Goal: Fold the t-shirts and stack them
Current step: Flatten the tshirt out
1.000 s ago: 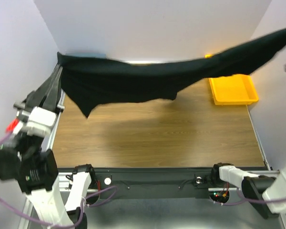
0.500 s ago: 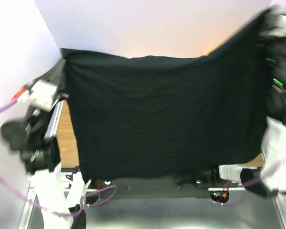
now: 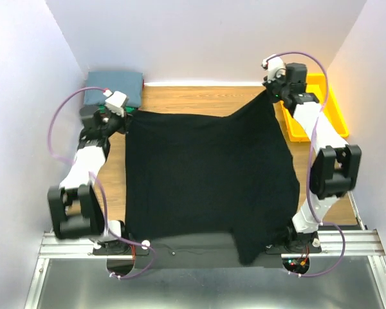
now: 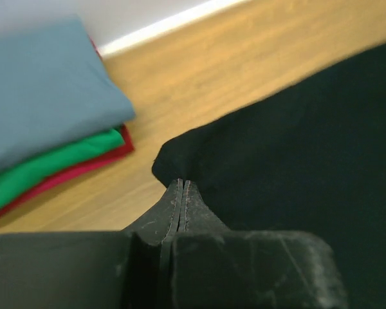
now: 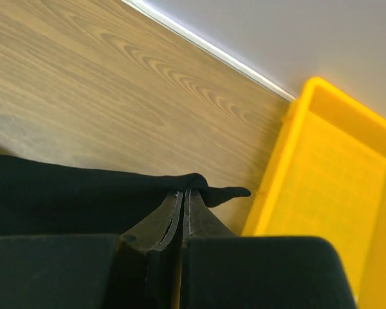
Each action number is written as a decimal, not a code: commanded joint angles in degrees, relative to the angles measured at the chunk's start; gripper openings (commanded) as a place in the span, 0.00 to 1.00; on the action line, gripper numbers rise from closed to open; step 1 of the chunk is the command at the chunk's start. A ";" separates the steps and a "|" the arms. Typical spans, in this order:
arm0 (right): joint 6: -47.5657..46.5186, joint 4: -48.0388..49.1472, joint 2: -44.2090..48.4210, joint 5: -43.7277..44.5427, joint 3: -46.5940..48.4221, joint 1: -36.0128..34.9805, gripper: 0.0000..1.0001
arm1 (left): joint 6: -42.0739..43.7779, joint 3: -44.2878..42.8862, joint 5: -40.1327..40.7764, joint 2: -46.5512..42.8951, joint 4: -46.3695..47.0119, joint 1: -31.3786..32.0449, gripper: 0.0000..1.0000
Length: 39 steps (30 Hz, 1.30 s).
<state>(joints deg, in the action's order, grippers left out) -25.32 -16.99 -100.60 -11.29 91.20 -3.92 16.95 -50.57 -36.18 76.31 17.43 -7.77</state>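
Black t-shirt (image 3: 206, 174) lies spread flat mid-frame, its hem draped over the near edge. Left gripper (image 4: 182, 188) pinches its upper-left corner, and right gripper (image 5: 182, 193) pinches the upper-right. Upper left, three folded shirts in one stack: grey-blue tee (image 4: 45, 103), green tee (image 4: 51, 164), red tee (image 4: 83, 168). One yellow bin (image 5: 334, 167), upper right.

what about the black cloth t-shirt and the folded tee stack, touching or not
Apart: left wrist view shows bare wooden tabletop between black cloth t-shirt and folded grey-blue, green, red tee stack.
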 commanded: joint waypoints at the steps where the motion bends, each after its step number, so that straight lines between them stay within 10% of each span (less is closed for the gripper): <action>1: -0.87 12.85 -7.81 1.69 5.65 -1.17 0.00 | 2.92 -8.65 -1.44 9.61 9.55 1.09 0.00; 13: -0.78 16.47 -40.97 12.24 35.16 -2.40 0.01 | 3.70 -45.79 7.17 46.80 4.47 5.04 0.04; 15: -1.39 16.47 -44.76 17.51 42.55 -3.02 0.15 | 3.44 -51.44 8.85 52.08 1.40 5.22 0.31; 18: -0.87 16.38 -48.03 22.62 46.26 -3.63 0.69 | 0.81 -57.44 12.36 54.12 -0.99 5.05 0.51; 30: 3.17 7.17 -13.59 11.55 10.42 -3.90 0.92 | 7.57 -41.38 18.87 31.46 -3.46 5.22 0.61; 39: 3.61 -10.94 -3.30 2.86 -3.04 -3.90 0.77 | 16.96 -29.07 10.97 18.52 -17.31 5.05 0.54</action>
<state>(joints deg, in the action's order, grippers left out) -22.48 -16.93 -104.36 -3.75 92.92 -7.60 27.86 -82.85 -20.32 97.17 9.19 -2.42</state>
